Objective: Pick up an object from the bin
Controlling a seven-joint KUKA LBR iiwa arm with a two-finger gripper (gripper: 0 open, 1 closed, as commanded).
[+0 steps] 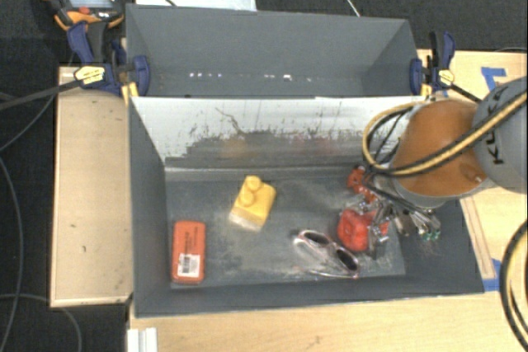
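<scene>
Hovering at right of bin (153, 202), tool (375, 220) over small red lumpy obj (353, 232); tool state can't tell.

Arm (505, 124): I come in from the right side and bend downwards.
Wrist cover (441, 157): orange, round, its top towards the camera.
Cables (386, 134): yellow and black loops around my cover.
Gripper (378, 227): low, below-left of my cover.

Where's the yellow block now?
In the camera view, the yellow block lies on the bin floor, left of centre, up and right of the orange box and left of the sunglasses.
</scene>
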